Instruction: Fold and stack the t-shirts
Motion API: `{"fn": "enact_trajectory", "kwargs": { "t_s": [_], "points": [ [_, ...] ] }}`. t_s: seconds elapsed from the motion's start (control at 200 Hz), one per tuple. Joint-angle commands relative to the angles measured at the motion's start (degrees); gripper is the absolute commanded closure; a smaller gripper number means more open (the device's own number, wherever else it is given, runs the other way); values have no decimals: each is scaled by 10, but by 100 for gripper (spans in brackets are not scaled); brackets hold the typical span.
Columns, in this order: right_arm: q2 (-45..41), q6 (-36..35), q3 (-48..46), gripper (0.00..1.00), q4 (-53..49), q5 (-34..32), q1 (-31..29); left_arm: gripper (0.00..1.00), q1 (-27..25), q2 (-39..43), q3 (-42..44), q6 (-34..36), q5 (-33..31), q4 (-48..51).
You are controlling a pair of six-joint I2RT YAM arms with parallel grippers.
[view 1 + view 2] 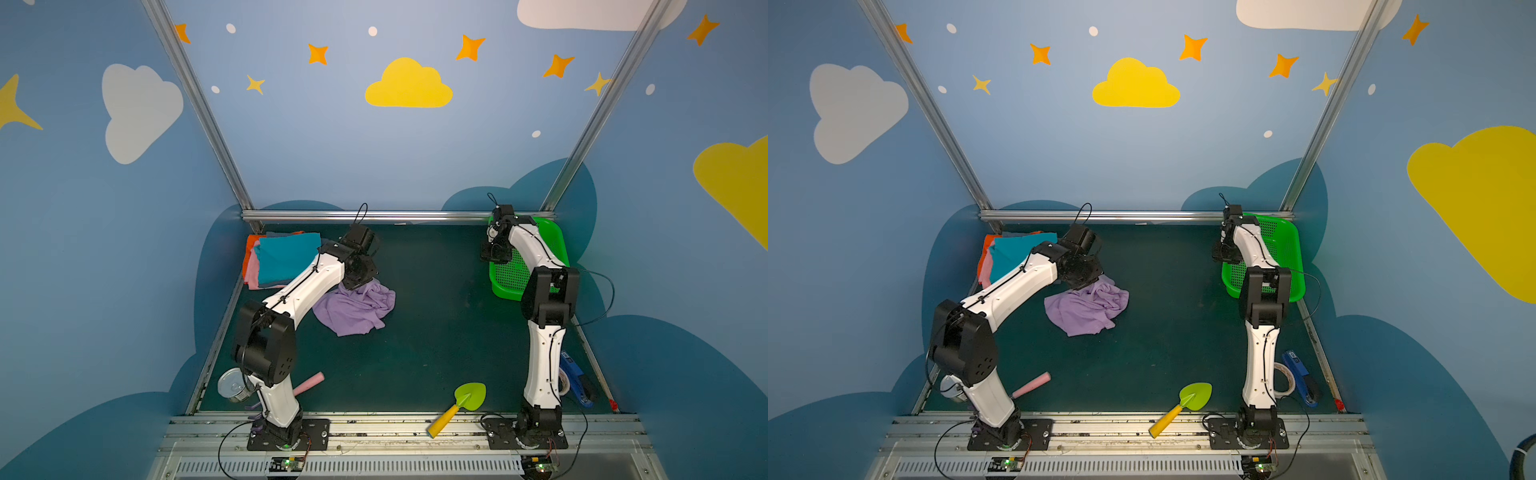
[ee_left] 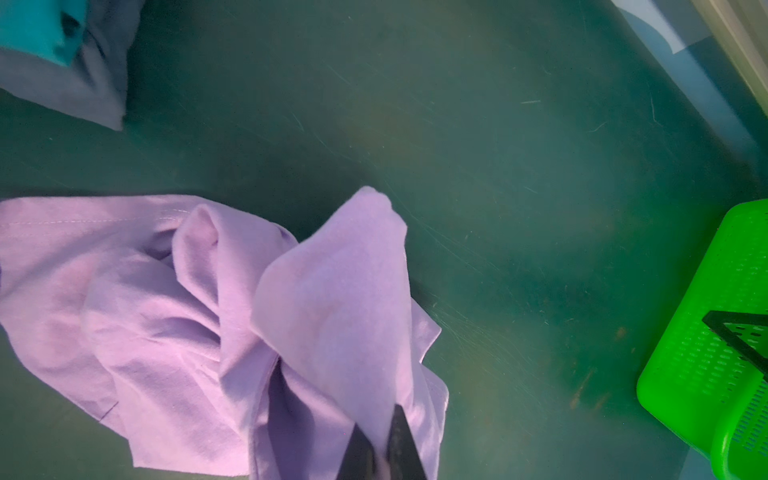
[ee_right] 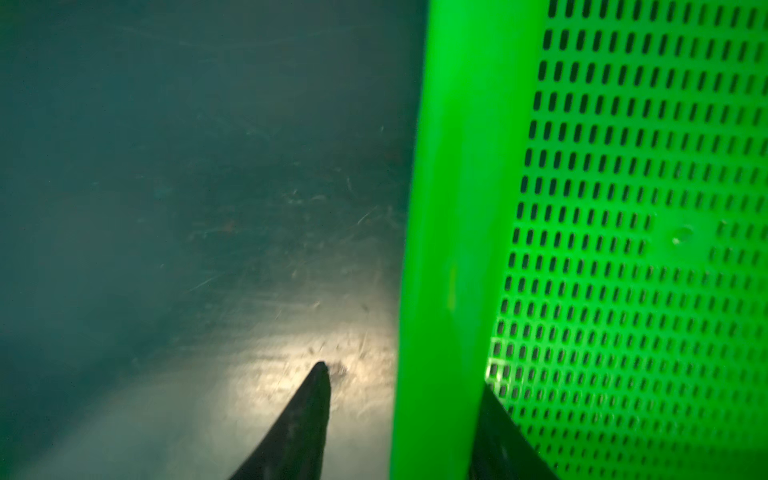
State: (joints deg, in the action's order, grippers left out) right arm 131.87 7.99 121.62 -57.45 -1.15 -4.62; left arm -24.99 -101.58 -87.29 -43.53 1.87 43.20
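Note:
A crumpled lavender t-shirt [image 1: 353, 309] [image 1: 1086, 309] [image 2: 166, 311] lies on the dark green table, left of the middle. My left gripper [image 1: 358, 277] [image 1: 1084, 277] [image 2: 379, 419] is shut on a raised fold at the shirt's far edge; cloth sits pinched between the two fingers. Folded t-shirts are stacked at the back left [image 1: 286, 257] [image 1: 1013, 253] [image 2: 62, 62], teal on top, with pink and orange edges showing. My right gripper [image 1: 494, 253] [image 1: 1225, 253] [image 3: 402, 378] stands open astride the green basket's rim, one finger outside and one inside.
The green perforated basket [image 1: 511, 274] [image 1: 1287, 249] [image 2: 706, 332] [image 3: 449, 208] stands at the back right. Near the front lie a green and yellow toy shovel [image 1: 461, 405], a pink stick [image 1: 309, 382], a tin can [image 1: 232, 384] and a blue tool [image 1: 577, 382].

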Motion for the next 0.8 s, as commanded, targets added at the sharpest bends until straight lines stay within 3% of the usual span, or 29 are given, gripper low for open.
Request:
{"fn": "enact_trajectory", "kwargs": {
  "t_s": [0.0, 0.165, 0.255, 0.3, 0.35, 0.381, 0.416, 0.556, 0.796],
  "points": [
    [-112, 15, -34, 49, 2, -23, -23, 88, -10, 27, -2, 1, -6, 14],
    [-214, 11, -138, 46, 42, -42, -59, 88, -21, 62, 26, -1, -20, 9],
    [-232, -13, -205, 52, 82, -24, -76, 88, -21, 79, 43, -3, -27, 5],
    [-230, -25, -232, 67, 98, -14, -81, 88, -21, 84, 48, -4, -31, 6],
    [-216, -24, -237, 92, 88, -4, -84, 88, -21, 88, 50, -3, -35, 8],
    [-202, 7, -226, 100, 68, -11, -84, 88, -21, 88, 50, -2, -36, 10],
    [-180, 34, -206, 100, 33, -25, -84, 88, -21, 87, 49, -1, -37, 12],
    [-114, 35, -169, 100, -18, -53, -84, 88, -19, 81, 43, -1, -37, 16],
    [-74, 51, -164, 100, -32, -75, -71, 89, -19, 74, 43, 0, -39, 13]
  ]
}}
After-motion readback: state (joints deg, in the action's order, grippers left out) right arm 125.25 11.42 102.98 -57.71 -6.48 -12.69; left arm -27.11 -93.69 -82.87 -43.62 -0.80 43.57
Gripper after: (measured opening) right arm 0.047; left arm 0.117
